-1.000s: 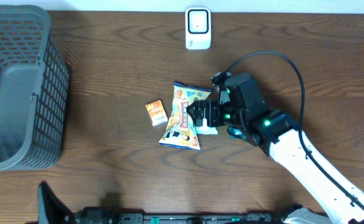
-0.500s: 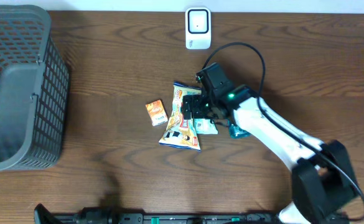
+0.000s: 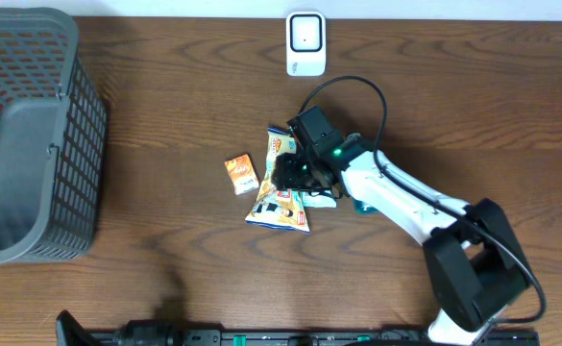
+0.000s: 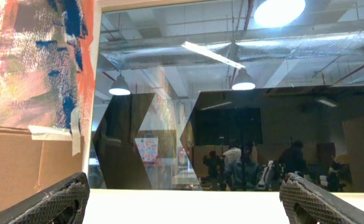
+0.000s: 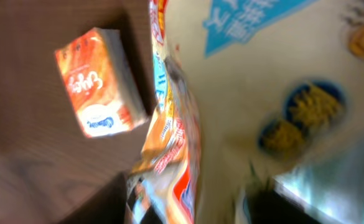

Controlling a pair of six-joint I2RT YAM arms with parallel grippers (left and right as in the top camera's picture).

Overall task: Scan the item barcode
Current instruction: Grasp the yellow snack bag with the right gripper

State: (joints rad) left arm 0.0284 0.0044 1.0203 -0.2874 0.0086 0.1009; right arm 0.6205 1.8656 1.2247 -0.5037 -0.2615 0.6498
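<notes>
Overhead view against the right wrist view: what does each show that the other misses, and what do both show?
Only overhead: the grey basket at the left, the white scanner at the top edge, and the right arm stretched over the snack bag. Only the right wrist: the bag's print close up, a blue label and yellow snack pictures, blurred. Both: the bag and the small orange packet beside it on the dark wood table.

The small box (image 3: 241, 174) lies just left of the snack bag (image 3: 281, 204), scanner (image 3: 305, 43) behind, basket (image 3: 84, 125) far left.
</notes>
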